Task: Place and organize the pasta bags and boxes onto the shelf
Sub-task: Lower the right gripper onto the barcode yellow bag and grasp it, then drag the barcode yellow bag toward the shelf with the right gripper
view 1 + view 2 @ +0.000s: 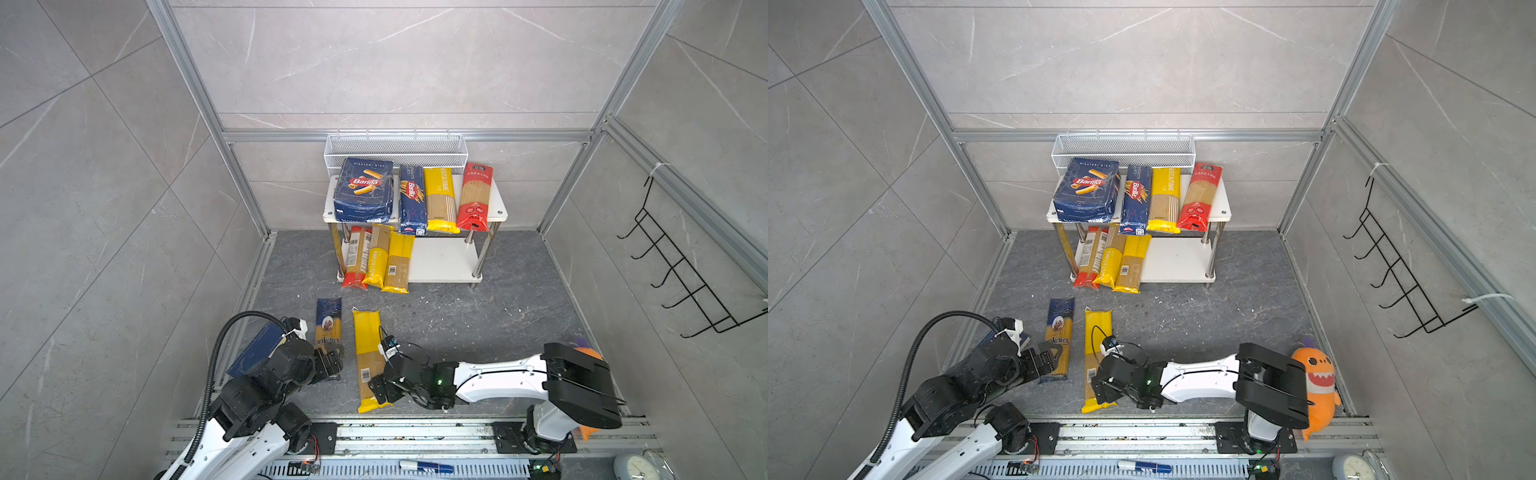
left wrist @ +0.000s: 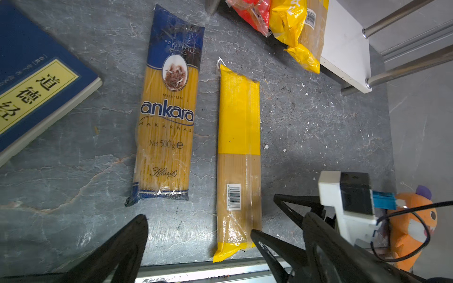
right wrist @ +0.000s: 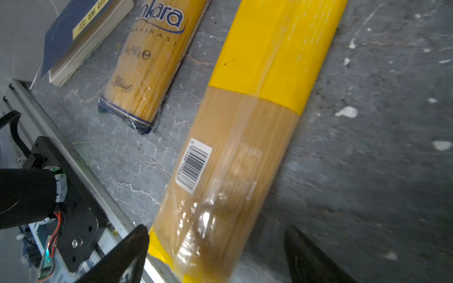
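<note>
Two bags lie side by side on the dark floor: a blue ankara bag [image 1: 328,328] [image 2: 169,117] and a yellow bag [image 1: 368,353] [image 3: 257,98]. My left gripper [image 1: 330,361] [image 2: 224,220] hovers open and empty over the ankara bag's near end. My right gripper [image 1: 380,390] [image 3: 217,230] is open over the yellow bag's near end, which shows between its jaws. The shelf [image 1: 444,257] carries both pasta boxes [image 1: 365,190] [image 1: 412,199], a yellow bag [image 1: 440,199] and a red bag [image 1: 474,197] on top. A red bag [image 1: 355,257] and two yellow bags [image 1: 388,259] overhang the left of its lower board.
A blue book [image 2: 36,85] lies left of the ankara bag, under my left arm. An orange plush [image 1: 1316,386] sits behind my right arm. A white wire basket [image 1: 395,147] hangs behind the shelf and a black hook rack [image 1: 681,270] on the right wall. A metal rail [image 1: 415,430] borders the front.
</note>
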Robot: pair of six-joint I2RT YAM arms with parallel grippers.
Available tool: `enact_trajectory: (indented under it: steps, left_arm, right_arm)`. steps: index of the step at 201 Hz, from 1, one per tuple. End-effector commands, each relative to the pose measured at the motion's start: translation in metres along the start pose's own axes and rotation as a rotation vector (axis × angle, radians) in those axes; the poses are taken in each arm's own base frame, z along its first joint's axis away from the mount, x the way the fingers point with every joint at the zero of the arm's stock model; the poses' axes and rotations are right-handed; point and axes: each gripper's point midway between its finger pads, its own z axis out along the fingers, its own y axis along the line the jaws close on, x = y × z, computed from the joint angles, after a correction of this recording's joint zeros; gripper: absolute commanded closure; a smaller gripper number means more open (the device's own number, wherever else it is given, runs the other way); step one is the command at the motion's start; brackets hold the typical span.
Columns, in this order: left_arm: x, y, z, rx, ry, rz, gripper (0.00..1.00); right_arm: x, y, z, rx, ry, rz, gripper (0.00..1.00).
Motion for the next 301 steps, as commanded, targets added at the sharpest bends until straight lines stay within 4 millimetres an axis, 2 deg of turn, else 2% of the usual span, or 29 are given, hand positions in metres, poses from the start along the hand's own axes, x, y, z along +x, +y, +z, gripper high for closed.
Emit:
enact_trajectory:
  steps: [1,57,137,160,173,194,206,251,301]
  left_arm:
    - [-0.006,0.011,-0.016,-0.028,-0.037,-0.039,0.0]
    - [-0.009,0.015,-0.022,-0.024,-0.066,-0.053,0.0]
    - [-0.009,0.012,-0.014,-0.04,-0.052,-0.039,0.0]
    - [-0.009,0.012,-0.013,-0.042,-0.053,-0.038,0.0]
    - [-0.009,0.012,-0.014,-0.042,-0.053,-0.038,0.0]
    - [-0.009,0.012,-0.014,-0.044,-0.055,-0.038,0.0]
    - [-0.01,0.012,-0.014,-0.041,-0.057,-0.038,0.0]
    - [-0.009,0.012,-0.014,-0.042,-0.056,-0.039,0.0]
    - [-0.009,0.011,-0.009,-0.045,-0.052,-0.04,0.0]
  right_arm:
    - [-0.003,0.002,0.011,0.069,-0.018,-0.005,0.11]
    - [0.008,-0.001,0.033,0.167,0.013,-0.028,0.11]
    - [0.032,-0.031,0.053,0.396,0.072,-0.108,0.11]
    - [0.041,-0.04,0.06,0.449,0.108,-0.121,0.14]
    - [0.047,-0.044,0.064,0.465,0.126,-0.12,0.19]
    - [0.056,-0.051,0.065,0.478,0.148,-0.108,0.47]
    - [0.06,-0.053,0.064,0.476,0.153,-0.1,0.56]
    - [0.057,-0.06,0.044,0.444,0.116,-0.043,0.72]
    - [0.045,-0.06,0.019,0.173,0.037,0.163,0.81]
